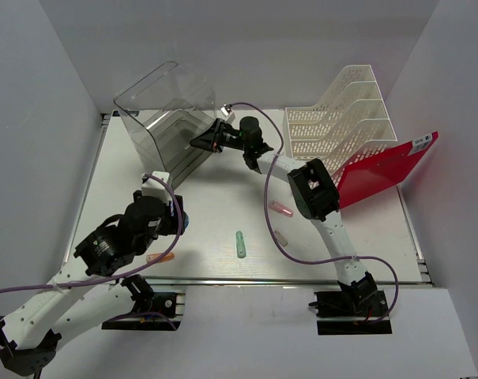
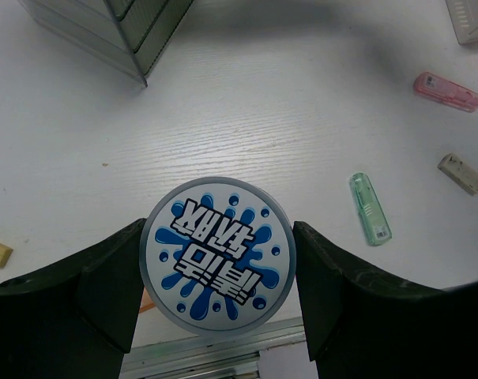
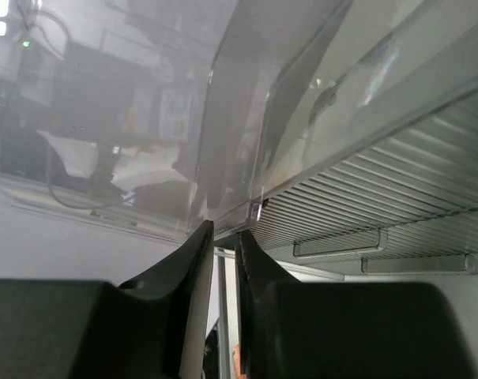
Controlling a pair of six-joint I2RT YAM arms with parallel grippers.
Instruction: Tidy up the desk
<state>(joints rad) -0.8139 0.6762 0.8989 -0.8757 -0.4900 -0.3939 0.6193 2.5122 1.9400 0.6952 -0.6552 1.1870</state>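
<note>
The desk [image 1: 365, 237] is a wide white tabletop. Over its near-left part, my left gripper [image 1: 179, 223] [image 2: 219, 237] is shut on a round flat tin [image 2: 216, 257] with a blue splash label, which touches both fingers. My right gripper [image 1: 201, 143] [image 3: 225, 229] reaches to the back left. There its jaws stand nearly together at the edge of the drawer box's clear plastic lid. In the top view the lid looks tipped up. The box's corner [image 2: 128, 24] also shows in the left wrist view.
A green capped stick [image 1: 239, 243] [image 2: 370, 208], a pink one [image 1: 282, 210] [image 2: 447, 91] and a beige eraser [image 1: 281, 237] [image 2: 461, 173] lie mid-desk. An orange piece [image 1: 161, 257] lies by the silver rail [image 1: 262, 280]. A white file rack [image 1: 341, 118] and a red folder [image 1: 381, 170] stand back right.
</note>
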